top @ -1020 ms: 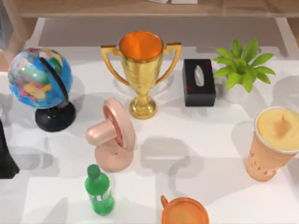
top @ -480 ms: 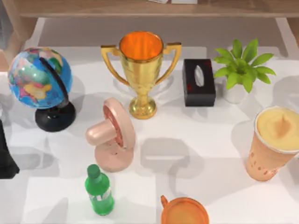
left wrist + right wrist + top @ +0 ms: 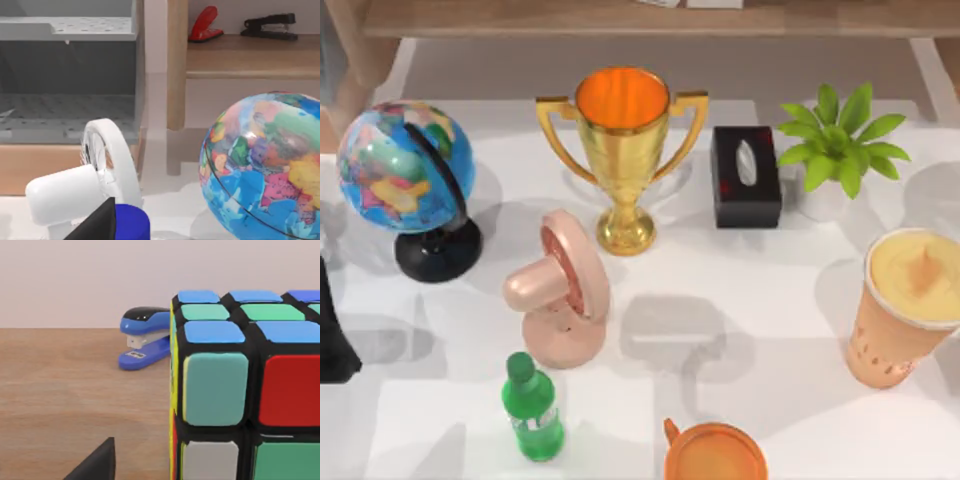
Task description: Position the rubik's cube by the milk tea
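L arm (image 3: 334, 335): dark link at table's left edge, top view. Dark fingertip (image 3: 95, 225) in left wrist view; another fingertip (image 3: 95, 462) in right wrist view.

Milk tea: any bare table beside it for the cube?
Yes: bare tabletop left of the milk tea, bordered by the pink fan, tissue box and orange mug. Crowded along the back: trophy, plant.
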Robot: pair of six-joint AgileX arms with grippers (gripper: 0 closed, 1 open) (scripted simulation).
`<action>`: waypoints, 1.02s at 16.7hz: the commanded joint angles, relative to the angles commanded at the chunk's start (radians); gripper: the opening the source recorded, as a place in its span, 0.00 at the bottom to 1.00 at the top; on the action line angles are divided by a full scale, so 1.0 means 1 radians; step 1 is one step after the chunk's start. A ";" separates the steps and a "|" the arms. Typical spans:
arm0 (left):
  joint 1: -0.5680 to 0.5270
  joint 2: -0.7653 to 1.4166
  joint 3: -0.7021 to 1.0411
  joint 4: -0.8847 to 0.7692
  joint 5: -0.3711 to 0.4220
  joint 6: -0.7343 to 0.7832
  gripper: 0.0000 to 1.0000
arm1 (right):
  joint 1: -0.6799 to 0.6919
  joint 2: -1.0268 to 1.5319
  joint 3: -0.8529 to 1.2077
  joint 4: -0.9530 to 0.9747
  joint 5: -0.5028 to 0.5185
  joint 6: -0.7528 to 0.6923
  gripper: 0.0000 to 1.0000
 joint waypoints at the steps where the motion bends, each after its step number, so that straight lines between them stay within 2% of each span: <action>1: 0.000 0.000 0.000 0.000 0.000 0.000 1.00 | -0.008 0.027 0.037 -0.008 -0.008 0.000 1.00; 8: 0.000 0.000 0.000 0.000 0.000 0.000 1.00 | -0.022 0.078 0.101 -0.022 -0.021 -0.001 1.00; 17: 0.000 0.000 0.000 0.000 0.000 0.000 1.00 | -0.022 0.078 0.101 -0.022 -0.021 -0.001 0.32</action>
